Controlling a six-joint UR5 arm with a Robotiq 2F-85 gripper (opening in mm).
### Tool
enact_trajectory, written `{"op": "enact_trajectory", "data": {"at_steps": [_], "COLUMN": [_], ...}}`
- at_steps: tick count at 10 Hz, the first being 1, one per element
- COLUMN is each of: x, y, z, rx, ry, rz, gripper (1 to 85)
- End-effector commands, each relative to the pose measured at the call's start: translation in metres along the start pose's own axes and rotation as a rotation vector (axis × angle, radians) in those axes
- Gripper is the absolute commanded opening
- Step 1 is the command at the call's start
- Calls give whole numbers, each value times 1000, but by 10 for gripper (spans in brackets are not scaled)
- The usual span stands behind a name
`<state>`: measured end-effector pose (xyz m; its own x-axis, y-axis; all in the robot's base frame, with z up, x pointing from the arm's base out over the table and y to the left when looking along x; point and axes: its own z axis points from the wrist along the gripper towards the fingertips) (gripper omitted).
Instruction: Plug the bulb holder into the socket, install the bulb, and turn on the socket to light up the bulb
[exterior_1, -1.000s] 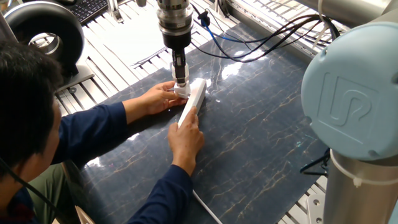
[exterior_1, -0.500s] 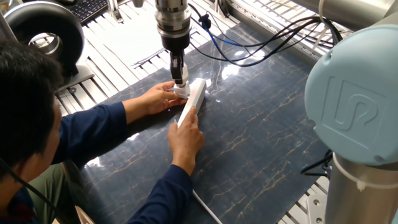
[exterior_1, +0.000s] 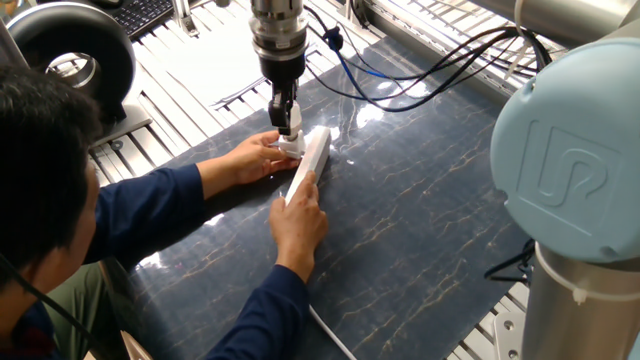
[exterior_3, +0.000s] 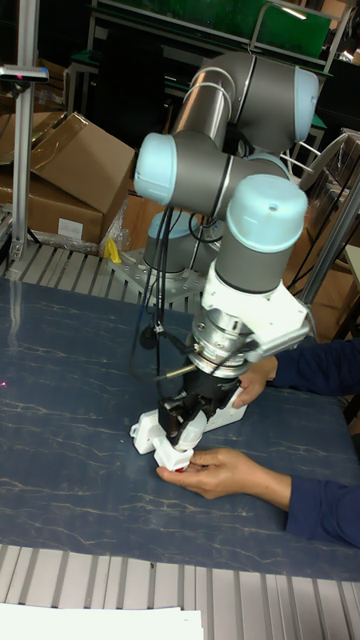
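Item: gripper (exterior_1: 288, 128), pointed straight down over the far end of the socket (exterior_1: 309, 165); its fingers were closed on a small white object, likely the bulb (exterior_3: 176, 455), though it was too hidden to be sure.

Item: socket, long and white, lying on the dark marbled table (exterior_1: 420, 230).

Item: bulb holder (exterior_1: 290, 147), white, showing just under the fingertips beside the socket's far end.

Item: person's hands, one (exterior_1: 262, 155) cupped against the holder, the other (exterior_1: 298, 220) pressing the near end of the socket.
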<state>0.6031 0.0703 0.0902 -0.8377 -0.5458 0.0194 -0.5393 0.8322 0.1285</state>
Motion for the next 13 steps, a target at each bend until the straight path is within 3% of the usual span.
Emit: {"op": "enact_trajectory", "data": {"at_steps": [1,3,5,7,8,9,11,13], "x": [-4,-5,-8,-15,-17,-16,-19,-22], "y": [0,-7,-11,-9,-12,-15,-22,-29], "z": [1,1,-2,-5,-7,-9,-9,-16], "rx": [-32,-31,-5,-21,-16,-9,18,60], "ry": [-28,-32,-27,-54,-70,-72,-83,-83], "rz": [142,168,173,122,96,78,41,-39], "gripper": [17,17,50,403,637,757,827,820]}}
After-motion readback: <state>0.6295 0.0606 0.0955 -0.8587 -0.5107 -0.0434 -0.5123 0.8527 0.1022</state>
